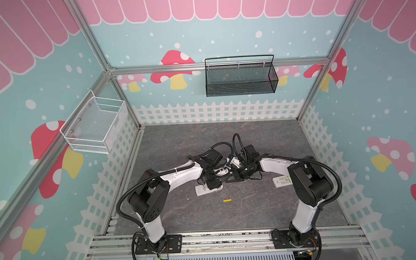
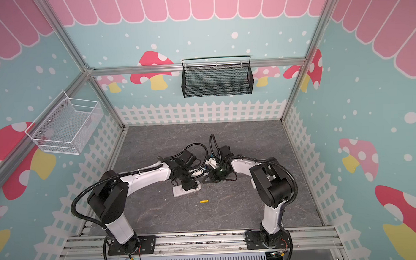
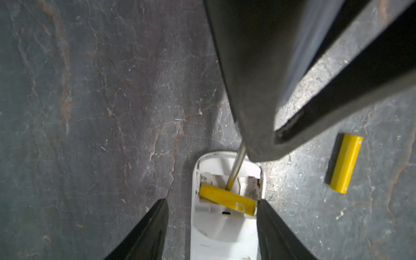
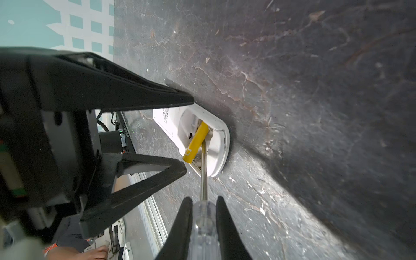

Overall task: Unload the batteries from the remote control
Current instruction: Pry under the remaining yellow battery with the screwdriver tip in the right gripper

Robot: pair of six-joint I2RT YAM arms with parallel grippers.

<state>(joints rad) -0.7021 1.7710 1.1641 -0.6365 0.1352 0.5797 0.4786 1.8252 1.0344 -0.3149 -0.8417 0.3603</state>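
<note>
Inside remote (image 3: pixel 225 238), yellow battery (image 3: pixel 227 202) lies diagonal, crosswise to remote's length.

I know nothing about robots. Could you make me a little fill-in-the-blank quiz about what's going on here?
1. The right gripper is shut on a clear-handled ____.
2. Its metal tip pokes at a ____ battery sitting askew in the open compartment of the white remote.
3. The left gripper has its jaws ____, one on either side of that remote.

Missing words: screwdriver; yellow; open.
</note>
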